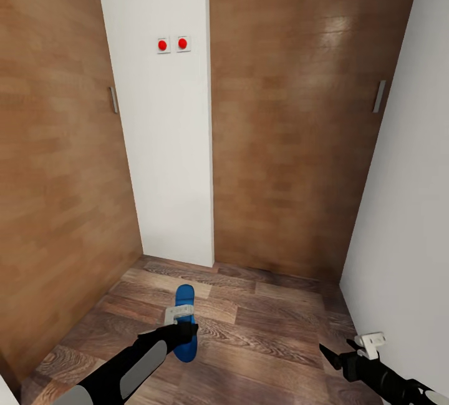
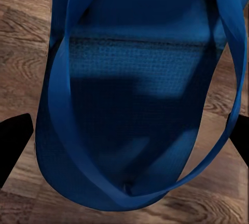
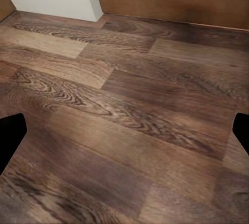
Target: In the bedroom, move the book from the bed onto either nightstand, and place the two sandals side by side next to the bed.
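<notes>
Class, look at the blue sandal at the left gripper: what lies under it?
Wood-plank floor shows around the sandal by the left gripper. The floor directly beneath its sole is covered.

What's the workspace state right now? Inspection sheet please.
Surface: wood-plank floor, dark grain, bare around the arms.
Job's things: one blue sandal at the left gripper, heel pointing toward the wall; whether it is lifted or on the floor cannot be told.
Clutter: nothing seen.
Grippers: left gripper over the sandal, fingers on either side of the sole in the left wrist view, grip not confirmed. Right gripper empty, fingers apart over bare floor.
Cables: nothing seen.
Surroundings: white wall panel with two red buttons, wood doors on both sides with grey handles, white wall at right.
</notes>
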